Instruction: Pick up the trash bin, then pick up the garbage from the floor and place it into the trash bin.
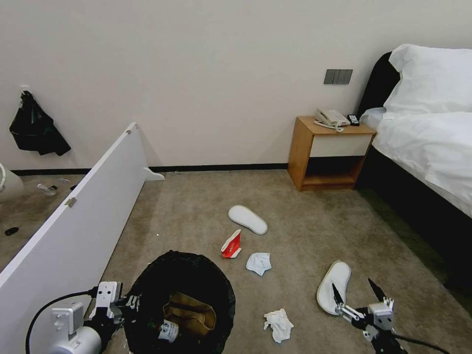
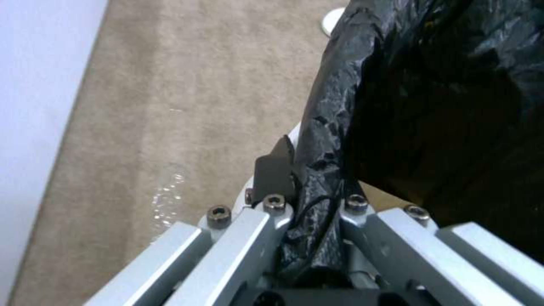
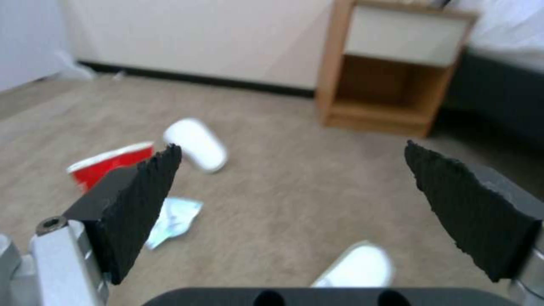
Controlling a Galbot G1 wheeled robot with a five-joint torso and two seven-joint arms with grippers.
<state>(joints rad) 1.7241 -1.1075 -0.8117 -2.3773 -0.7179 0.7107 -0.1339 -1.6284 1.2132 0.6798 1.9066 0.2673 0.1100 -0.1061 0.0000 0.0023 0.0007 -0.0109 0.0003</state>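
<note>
Left gripper (image 2: 309, 187) seemingly clamps trash bin (image 1: 147, 295) rim; right gripper (image 1: 359, 291) spread.

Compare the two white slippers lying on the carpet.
The far slipper lies out in mid-floor toward the nightstand, beyond the red-and-white carton; the near slipper lies by the open right gripper. The far one points up-left, the near one up-right. Both are white and rest flat on the carpet.

No legible text anywhere.

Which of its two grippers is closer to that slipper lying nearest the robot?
Right. The right gripper hovers open beside the slipper; the left gripper grips the trash bin rim.
</note>
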